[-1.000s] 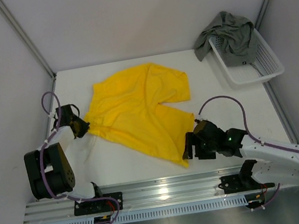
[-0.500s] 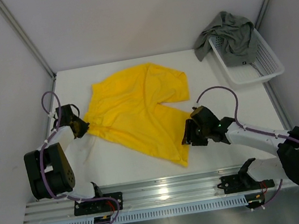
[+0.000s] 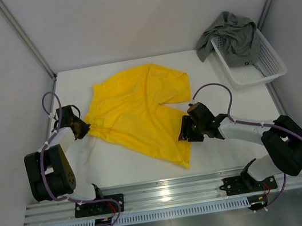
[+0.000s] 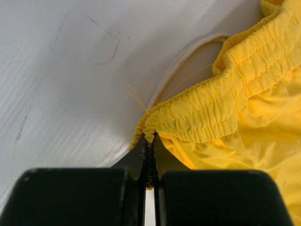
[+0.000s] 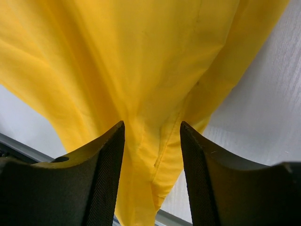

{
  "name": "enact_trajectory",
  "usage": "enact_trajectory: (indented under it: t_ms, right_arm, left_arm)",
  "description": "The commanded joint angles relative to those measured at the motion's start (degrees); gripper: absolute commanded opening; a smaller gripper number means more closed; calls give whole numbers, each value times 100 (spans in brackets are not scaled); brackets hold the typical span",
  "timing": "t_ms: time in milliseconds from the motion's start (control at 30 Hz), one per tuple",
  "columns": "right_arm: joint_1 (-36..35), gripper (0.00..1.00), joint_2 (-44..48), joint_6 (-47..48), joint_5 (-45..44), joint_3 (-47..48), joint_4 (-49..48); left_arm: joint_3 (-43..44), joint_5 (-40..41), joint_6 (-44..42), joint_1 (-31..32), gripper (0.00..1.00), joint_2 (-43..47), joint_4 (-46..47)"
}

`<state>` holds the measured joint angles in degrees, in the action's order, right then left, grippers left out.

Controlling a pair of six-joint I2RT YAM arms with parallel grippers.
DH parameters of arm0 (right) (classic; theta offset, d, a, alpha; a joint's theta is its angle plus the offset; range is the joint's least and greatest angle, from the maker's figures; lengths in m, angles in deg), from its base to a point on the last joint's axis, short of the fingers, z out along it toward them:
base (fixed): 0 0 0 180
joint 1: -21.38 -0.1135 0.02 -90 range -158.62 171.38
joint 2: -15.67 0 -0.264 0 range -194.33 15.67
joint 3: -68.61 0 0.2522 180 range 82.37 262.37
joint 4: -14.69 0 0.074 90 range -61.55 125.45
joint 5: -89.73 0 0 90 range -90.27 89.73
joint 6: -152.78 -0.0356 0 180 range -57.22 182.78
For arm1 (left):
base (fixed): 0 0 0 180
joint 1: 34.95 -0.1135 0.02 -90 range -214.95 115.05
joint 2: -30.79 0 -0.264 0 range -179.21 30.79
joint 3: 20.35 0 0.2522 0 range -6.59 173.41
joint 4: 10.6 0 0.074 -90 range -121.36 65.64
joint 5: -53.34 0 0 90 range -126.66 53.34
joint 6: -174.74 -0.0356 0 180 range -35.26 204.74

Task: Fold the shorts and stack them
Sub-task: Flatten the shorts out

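The yellow shorts (image 3: 139, 112) lie spread on the white table, waistband to the left, legs to the right. My left gripper (image 3: 84, 127) is shut on the gathered waistband (image 4: 211, 113) at its left corner; in the left wrist view the elastic edge is pinched between the jaws of the left gripper (image 4: 150, 141). My right gripper (image 3: 184, 132) hovers low over the near leg's right edge. In the right wrist view the right gripper (image 5: 153, 129) stands open, with yellow cloth (image 5: 141, 61) lying in the gap. The grey-green shorts (image 3: 230, 33) are heaped in the basket.
A white mesh basket (image 3: 259, 68) stands at the back right corner, with the grey-green cloth draped over its far rim. White walls close in the table on three sides. A metal rail (image 3: 170, 191) runs along the near edge.
My right gripper has moved away from the rail and slightly left, onto the edge of the near yellow leg, and its jaws have narrowed. The left gripper and the shorts have stayed put.
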<state>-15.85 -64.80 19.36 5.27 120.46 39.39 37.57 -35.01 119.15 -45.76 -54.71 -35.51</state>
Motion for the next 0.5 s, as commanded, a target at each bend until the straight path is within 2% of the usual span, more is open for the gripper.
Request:
enact_trajectory:
  t_ms: [0, 100, 167, 200, 233, 333, 467]
  right_arm:
    - [23, 52, -162, 88, -62, 129, -425]
    - [49, 40, -294, 70, 78, 111, -663]
    - [76, 27, -268, 114, 105, 120, -698]
    - [163, 17, -242, 132, 88, 146, -638]
    - [251, 0, -181, 175, 79, 234, -541]
    - [742, 0, 47, 439, -35, 418, 283]
    - [1639, 0, 417, 676, 25, 261, 541]
  left_arm:
    - [13, 160, -119, -71, 0, 165, 140]
    - [-48, 169, -110, -44, 0, 182, 131]
    - [-48, 186, -110, -27, 0, 208, 140]
    - [-48, 195, -110, -27, 0, 217, 123]
    - [-57, 213, -102, -27, 0, 243, 114]
    - [-48, 178, -67, -27, 0, 235, 131]
    - [-22, 90, -66, -18, 0, 121, 158]
